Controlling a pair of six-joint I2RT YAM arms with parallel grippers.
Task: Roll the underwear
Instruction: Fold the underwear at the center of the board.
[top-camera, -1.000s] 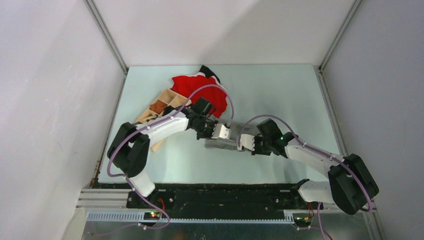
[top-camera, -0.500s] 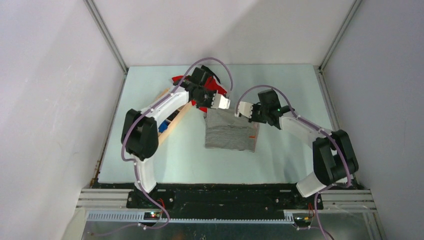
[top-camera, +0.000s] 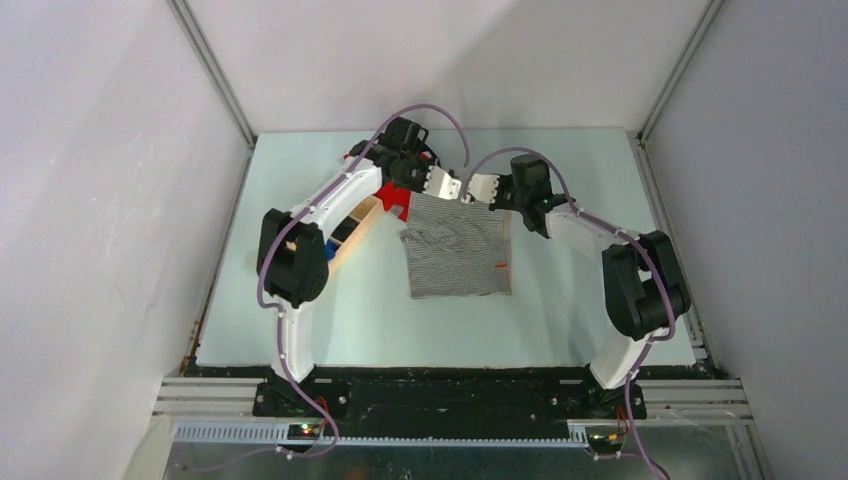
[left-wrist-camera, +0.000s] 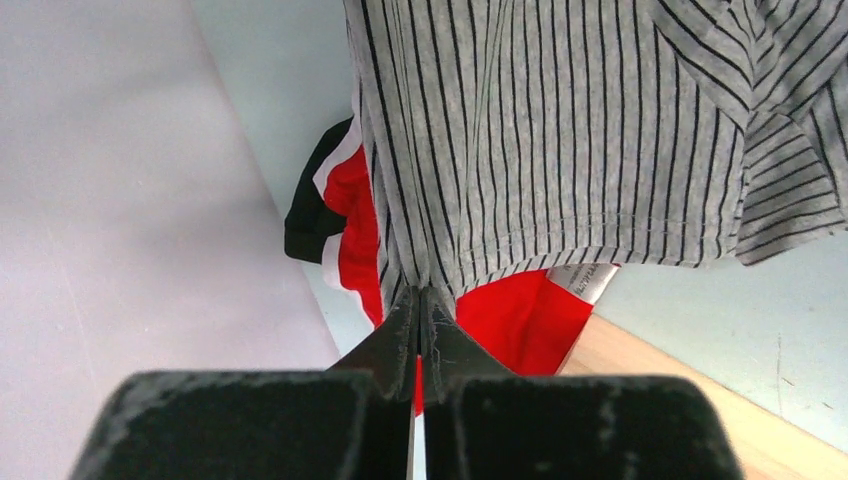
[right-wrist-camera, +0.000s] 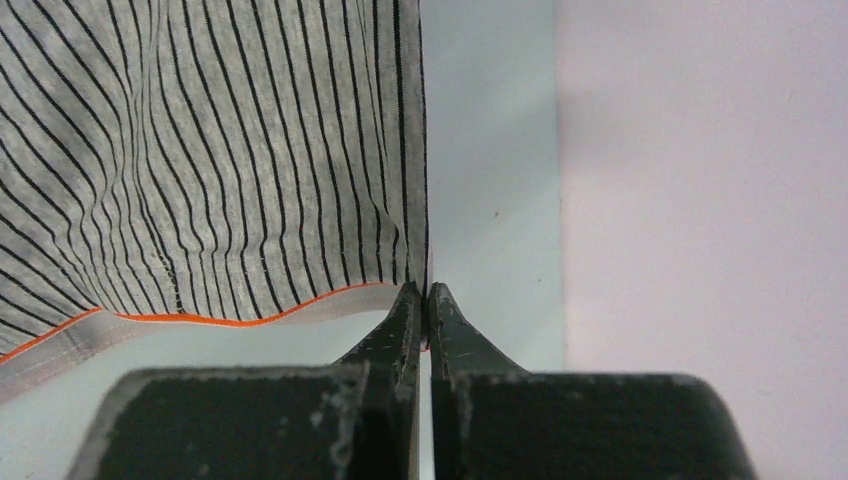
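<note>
Now the left end effector (top-camera: 447, 187) and right end effector (top-camera: 480, 188), clamped shut on the underwear (top-camera: 455, 255), have spread it flat behind them, ready for rolling.

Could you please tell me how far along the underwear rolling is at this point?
Done: the underwear lies spread out on the table. In hand: the left gripper and the right gripper are each shut on a far corner of it. Left: no roll shows yet, so all the rolling remains.
</note>
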